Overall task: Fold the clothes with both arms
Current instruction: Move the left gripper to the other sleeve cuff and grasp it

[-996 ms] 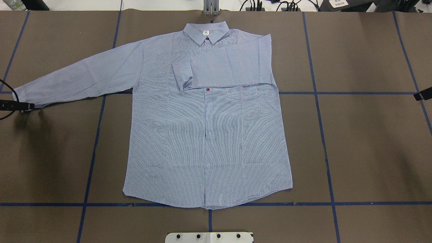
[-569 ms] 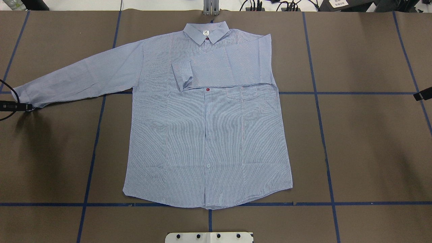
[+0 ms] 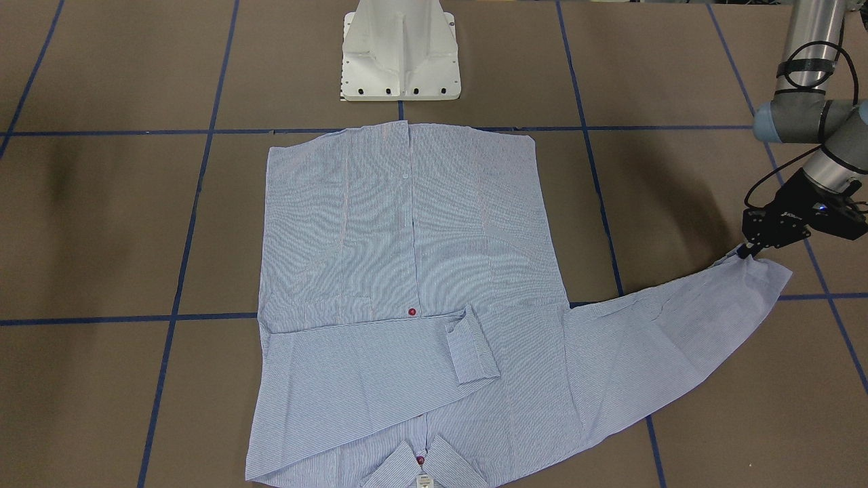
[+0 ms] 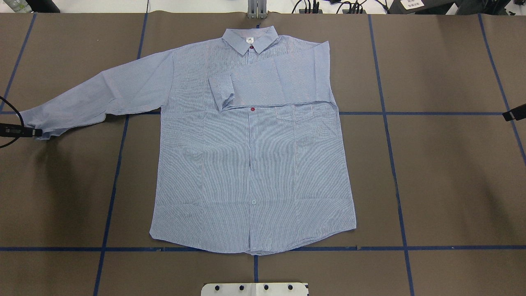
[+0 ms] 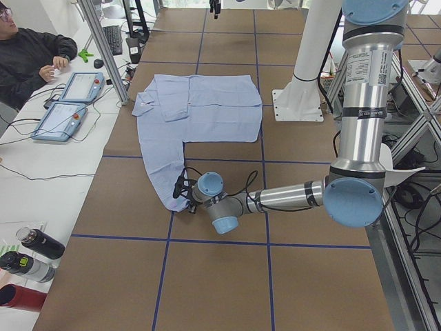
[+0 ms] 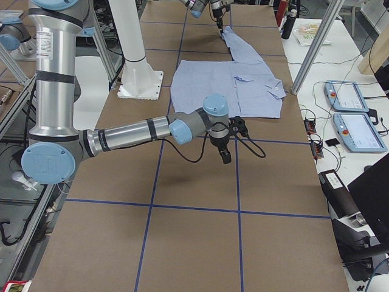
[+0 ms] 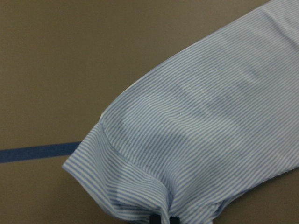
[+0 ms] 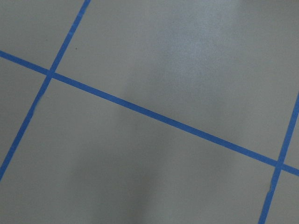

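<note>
The clothes are one light blue-and-white striped shirt [image 4: 250, 164] lying flat and front up, collar [image 4: 250, 39] on the far side. One sleeve is folded across the chest [image 4: 271, 84]. The other sleeve [image 4: 102, 96] stretches out to the view's left. My left gripper [image 4: 39, 132] is shut on its cuff [image 7: 117, 182], pinching the cuff's edge, as the front view [image 3: 744, 254] also shows. Only the tip of my right gripper [image 4: 509, 116] shows at the right edge, above bare table and far from the shirt [image 6: 225, 85]. Whether it is open or shut is unclear.
The white pedestal base [image 3: 400, 54] stands at the robot's side of the shirt's hem. Blue tape lines [image 4: 394, 164] cross the brown table. A person [image 5: 27, 55], teach pendants [image 5: 69, 103] and bottles [image 5: 27, 255] are at a side bench beyond the table's far edge.
My left gripper has drawn the cuff slightly toward the robot's side, and the long sleeve has buckled near its middle. The right gripper has barely moved.
</note>
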You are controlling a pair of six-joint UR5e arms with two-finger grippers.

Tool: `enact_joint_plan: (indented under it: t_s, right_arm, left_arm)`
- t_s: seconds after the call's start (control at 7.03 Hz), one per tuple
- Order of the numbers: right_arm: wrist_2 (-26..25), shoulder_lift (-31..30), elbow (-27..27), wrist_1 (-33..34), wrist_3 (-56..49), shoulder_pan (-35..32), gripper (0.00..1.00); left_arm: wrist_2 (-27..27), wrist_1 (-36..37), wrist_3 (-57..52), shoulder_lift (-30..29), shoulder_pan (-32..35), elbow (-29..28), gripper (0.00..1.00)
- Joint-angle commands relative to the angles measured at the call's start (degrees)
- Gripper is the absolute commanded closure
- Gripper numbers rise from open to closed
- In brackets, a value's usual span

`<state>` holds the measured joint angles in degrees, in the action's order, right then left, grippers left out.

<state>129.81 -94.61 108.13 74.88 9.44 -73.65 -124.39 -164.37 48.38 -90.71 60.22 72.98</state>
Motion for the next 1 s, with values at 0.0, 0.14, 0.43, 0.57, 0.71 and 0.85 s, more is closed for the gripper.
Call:
enact_joint_plan:
  t_s: [0.0, 0.14, 0.43, 0.57, 0.71, 0.85]
  right_arm:
    - [0.00, -0.05, 0.24, 0.00, 0.06, 0.00, 0.00]
    - [-0.09, -0.05, 0.15, 0.09, 0.06, 0.00, 0.00]
    - [-0.09, -0.05, 0.15, 0.00, 0.06, 0.00, 0.00]
    - [-0.09, -0.05, 0.15, 0.00, 0.06, 0.00, 0.00]
    - [0.00, -0.13, 0.15, 0.00, 0.06, 0.00, 0.00]
    - [-0.09, -0.05, 0.06, 0.09, 0.06, 0.00, 0.00]
  left_arm:
    - [-1.20, 7.43, 0.57, -0.69, 0.42, 6.35, 1.00]
    - [-0.85, 17.66, 0.57, -2.43, 0.60, 12.65, 1.00]
    - [0.11, 38.84, 0.75, -10.84, 0.43, 20.86, 1.00]
    - [3.25, 49.39, 4.40, -18.55, -1.05, 21.93, 1.00]
    - [3.98, 55.15, 9.40, -24.10, -5.07, 22.12, 1.00]
    - [5.99, 57.73, 17.97, -29.03, -9.90, 21.42, 1.00]
